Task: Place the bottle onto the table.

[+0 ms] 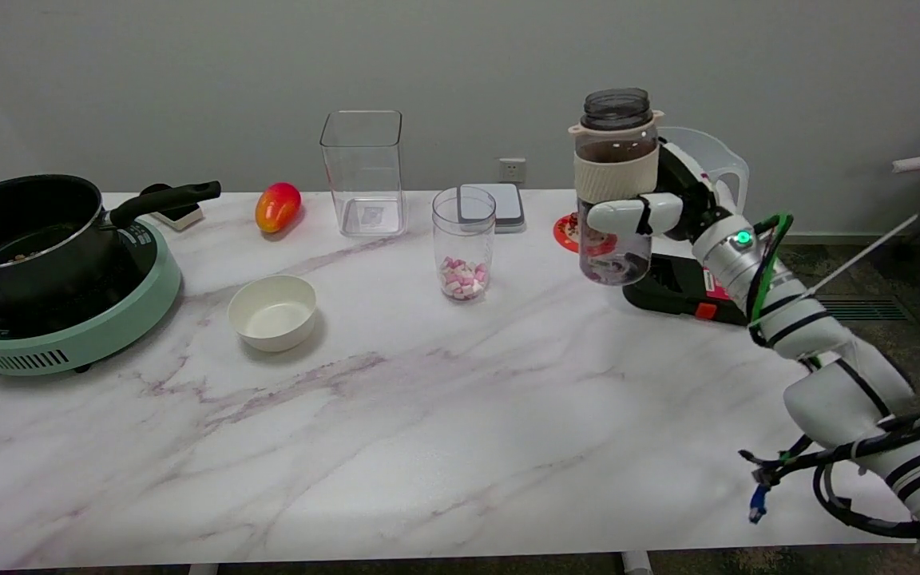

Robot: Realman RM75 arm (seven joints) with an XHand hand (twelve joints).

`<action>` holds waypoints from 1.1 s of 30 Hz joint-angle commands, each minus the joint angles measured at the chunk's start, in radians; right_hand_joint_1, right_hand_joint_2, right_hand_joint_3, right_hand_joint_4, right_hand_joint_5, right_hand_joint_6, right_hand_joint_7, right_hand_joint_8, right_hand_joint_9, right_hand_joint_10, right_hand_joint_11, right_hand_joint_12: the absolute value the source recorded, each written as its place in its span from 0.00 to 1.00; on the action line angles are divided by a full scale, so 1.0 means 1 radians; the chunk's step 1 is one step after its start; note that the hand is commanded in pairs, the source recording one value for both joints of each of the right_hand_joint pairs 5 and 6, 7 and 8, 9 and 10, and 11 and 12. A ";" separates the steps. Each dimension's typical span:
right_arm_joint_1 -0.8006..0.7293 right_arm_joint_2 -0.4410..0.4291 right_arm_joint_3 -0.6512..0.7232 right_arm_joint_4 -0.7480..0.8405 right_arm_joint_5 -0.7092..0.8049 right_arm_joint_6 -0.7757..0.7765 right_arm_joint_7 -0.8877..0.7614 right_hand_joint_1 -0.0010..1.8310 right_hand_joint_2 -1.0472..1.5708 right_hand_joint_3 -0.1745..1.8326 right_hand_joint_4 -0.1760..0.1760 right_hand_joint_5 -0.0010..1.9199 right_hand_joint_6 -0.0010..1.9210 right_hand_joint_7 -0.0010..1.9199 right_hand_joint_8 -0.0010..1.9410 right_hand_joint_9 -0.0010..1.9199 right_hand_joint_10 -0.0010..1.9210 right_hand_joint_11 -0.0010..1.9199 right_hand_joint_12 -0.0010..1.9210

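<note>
The right hand (656, 214) gripped the upright bottle (614, 188) with its fingers (616, 216); lowering straight onto the tabletop (460, 415) seemed best.

Pot (25, 228) on the cooker (61, 319) at the table's (444, 447) left, bowl (273, 312) to its right, mango (277, 207) behind the bowl, tall container (362, 172) right of the mango, jar (464, 254) before the scale (500, 204), bottle (614, 188) upright in the right hand (652, 216), above the table.
</note>
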 commanded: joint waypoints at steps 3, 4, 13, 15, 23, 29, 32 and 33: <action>-0.015 -0.085 -0.200 -0.372 0.624 0.570 -0.290 0.65 1.00 0.22 0.50 0.98 0.97 0.93 0.92 0.86 0.86 0.72 0.71; -0.015 -0.085 -0.206 -0.368 0.624 0.570 -0.302 0.65 1.00 0.22 0.50 0.97 0.97 0.93 0.92 0.86 0.86 0.72 0.72; -0.017 -0.091 -0.320 -0.367 0.737 0.586 -0.663 0.66 1.00 0.20 0.50 0.98 0.98 0.94 0.93 0.89 0.89 0.74 0.74; -0.016 -0.093 -0.362 -0.369 0.788 0.618 -0.772 0.66 1.00 0.20 0.50 0.98 0.98 0.94 0.93 0.89 0.89 0.75 0.75; -0.014 -0.181 -0.448 -0.421 0.853 0.746 -1.065 0.66 1.00 0.20 0.50 0.97 0.97 0.94 0.93 0.89 0.89 0.75 0.75; -0.009 -0.264 -0.482 -0.504 0.846 0.862 -1.151 0.66 1.00 0.20 0.50 0.96 0.96 0.93 0.92 0.89 0.89 0.76 0.75; -0.007 -0.290 -0.494 -0.542 0.840 0.900 -1.180 0.66 1.00 0.20 0.50 0.95 0.95 0.93 0.92 0.89 0.89 0.76 0.76; -0.007 -0.294 -0.499 -0.547 0.840 0.905 -1.182 0.66 1.00 0.20 0.50 0.95 0.95 0.93 0.92 0.89 0.89 0.76 0.76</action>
